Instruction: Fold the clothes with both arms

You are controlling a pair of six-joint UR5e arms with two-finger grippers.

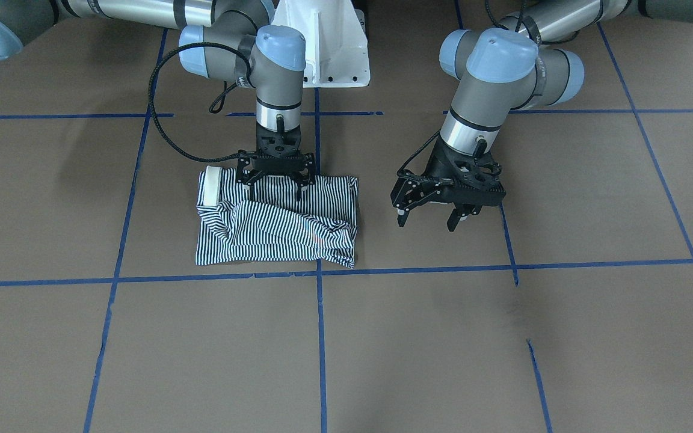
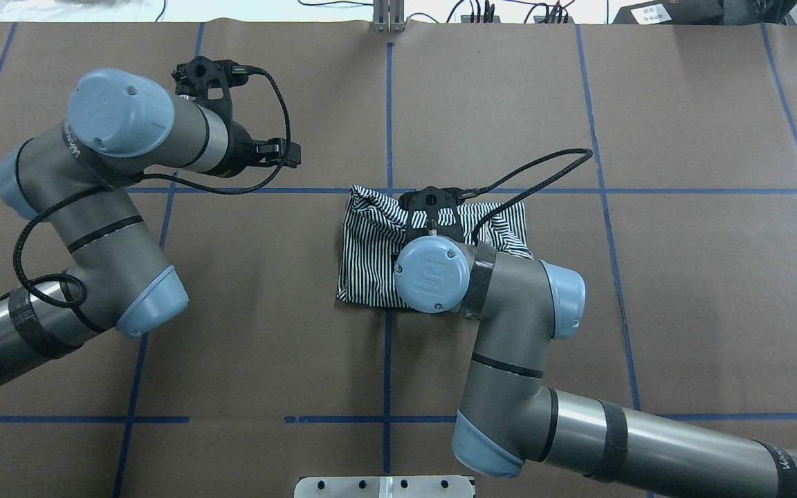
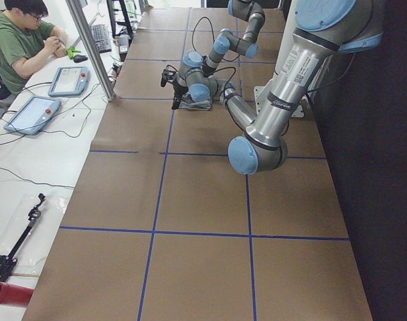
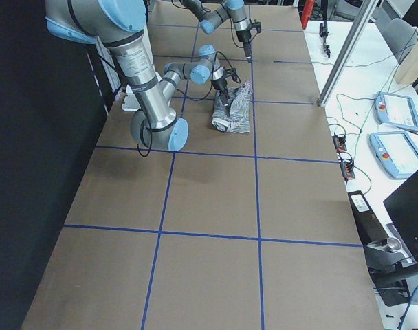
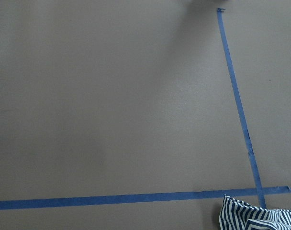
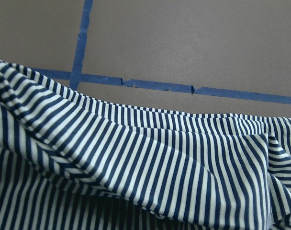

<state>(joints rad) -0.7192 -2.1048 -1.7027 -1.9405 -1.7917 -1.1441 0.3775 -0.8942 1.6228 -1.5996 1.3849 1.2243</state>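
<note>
The clothes [image 1: 274, 225] are one navy-and-white striped shirt, lying in a rumpled rectangular bundle on the brown table, cream collar [image 1: 209, 185] at one end. My right gripper [image 1: 275, 187] points down at a slant over the bundle's edge nearest the robot, jaws open, fingertips at the fabric. The lower part of the right wrist view is filled with striped folds [image 6: 136, 163]. My left gripper [image 1: 428, 218] hangs open and empty above bare table, well to the side of the shirt. Only a corner of the shirt [image 5: 260, 216] shows in the left wrist view. From overhead, the right wrist [image 2: 433, 273] covers part of the shirt [image 2: 369, 242].
Blue tape lines [image 1: 320, 273] grid the brown table. The white pedestal base [image 1: 329, 51] stands behind the shirt. A person [image 3: 19, 40] sits at a side bench with teach pendants [image 3: 33, 114] and cables beyond the table's edge.
</note>
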